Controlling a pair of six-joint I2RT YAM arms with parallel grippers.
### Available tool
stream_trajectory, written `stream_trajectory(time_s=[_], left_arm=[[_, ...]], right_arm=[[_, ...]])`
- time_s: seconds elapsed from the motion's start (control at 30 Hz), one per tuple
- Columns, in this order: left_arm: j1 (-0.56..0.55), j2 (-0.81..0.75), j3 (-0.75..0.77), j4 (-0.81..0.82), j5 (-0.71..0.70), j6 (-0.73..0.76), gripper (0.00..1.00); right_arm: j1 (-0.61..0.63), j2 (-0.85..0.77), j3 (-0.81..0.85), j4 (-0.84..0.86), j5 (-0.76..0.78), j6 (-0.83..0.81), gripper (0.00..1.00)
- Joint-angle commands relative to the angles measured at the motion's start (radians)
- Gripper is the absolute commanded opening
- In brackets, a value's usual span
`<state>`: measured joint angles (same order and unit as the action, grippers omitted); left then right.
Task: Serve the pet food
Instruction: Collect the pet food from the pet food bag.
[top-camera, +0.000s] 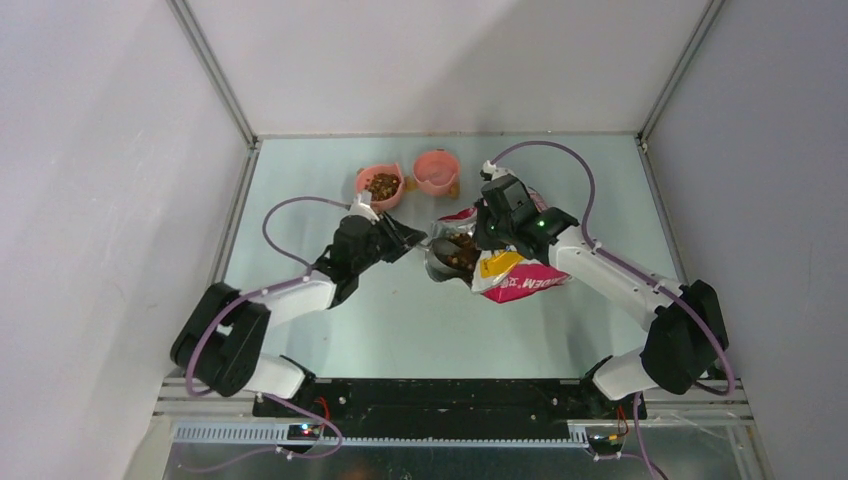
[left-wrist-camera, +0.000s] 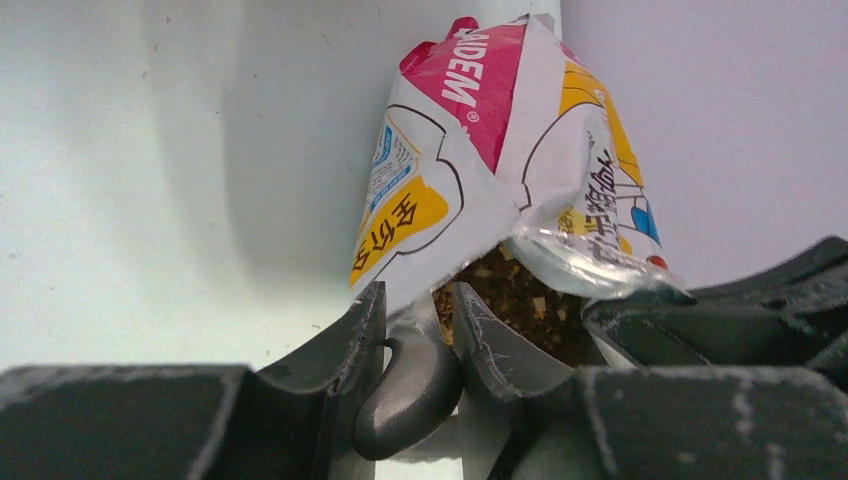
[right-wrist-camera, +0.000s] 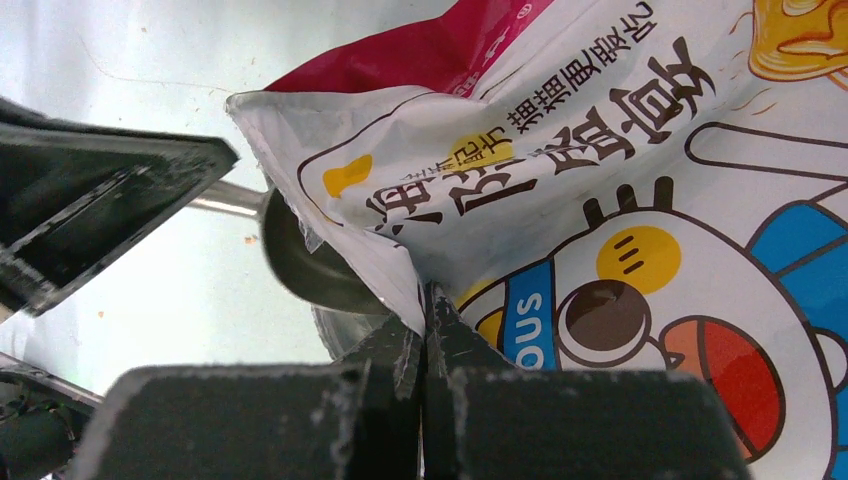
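Surface (top-camera: 330, 320): pale grey-green, flat and matte. At the far end stand two pink bowls side by side, near each other but apart. Left bowl (top-camera: 362, 186) holds a heap of brown pet food (top-camera: 383, 184). Right bowl (top-camera: 437, 172) shows a bare pink inside. Brown flecks sit just beside the right bowl, too small to tell what they are. Nearer, right of centre, a printed bag (top-camera: 520, 282) in white, pink and yellow is held up by my right gripper, mouth toward the left.
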<state>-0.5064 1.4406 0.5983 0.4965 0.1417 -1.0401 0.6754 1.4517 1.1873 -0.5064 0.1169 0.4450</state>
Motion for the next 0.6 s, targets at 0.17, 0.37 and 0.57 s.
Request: stream_trajectory(time_s=[0.17, 0.37, 0.57], left_arm=[[0.003, -0.182, -0.03, -0.034, -0.081, 0.155, 0.0], [0.019, -0.205, -0.048, 0.009, -0.069, 0.087, 0.0], [0.046, -0.28, -0.062, 0.016, -0.073, 0.113, 0.0]], right_arm=[[-0.053, -0.067, 0.028, -0.047, 0.008, 0.023, 0.0], [-0.063, -0.065, 0.04, -0.039, -0.022, 0.04, 0.0], [-0.073, -0.062, 0.059, -0.04, -0.04, 0.053, 0.0]])
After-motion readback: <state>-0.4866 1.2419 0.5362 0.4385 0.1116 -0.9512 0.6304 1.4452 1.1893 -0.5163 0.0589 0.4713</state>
